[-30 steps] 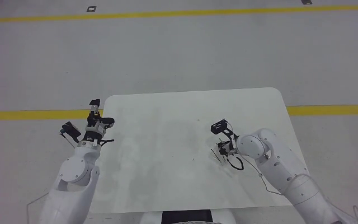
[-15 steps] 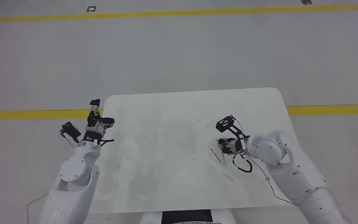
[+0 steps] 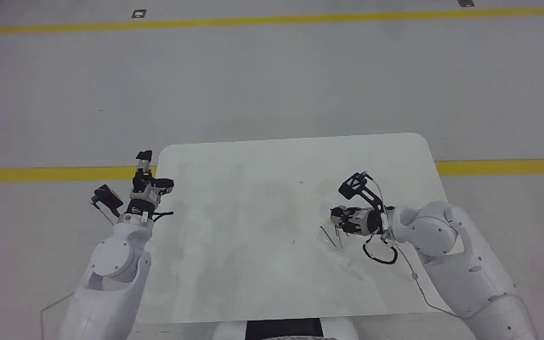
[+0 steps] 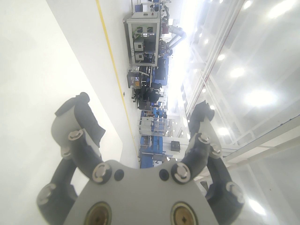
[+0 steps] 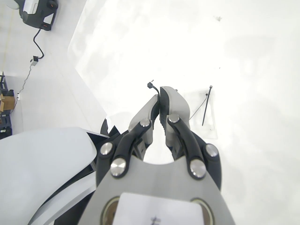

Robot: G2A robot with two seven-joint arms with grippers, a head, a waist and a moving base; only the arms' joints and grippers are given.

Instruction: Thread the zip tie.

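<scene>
Over at the right side of the tabletop [image 3: 255, 178], the right gripper [image 5: 159, 95] is clenched on a thin black zip tie [image 5: 153, 88] — its small head pokes out just past the fingertips. A second zip tie [image 5: 206, 108] lies flat on the tabletop near that gripper, not touching it. The left gripper [image 4: 141, 104] hangs at the tabletop's left edge, fingers spread wide — grasping nothing.

Loose zip tie [image 5: 206, 106] on table [image 5: 234, 36], beside R gripper's [image 5: 159, 94] held zip tie [image 5: 150, 85].
</scene>
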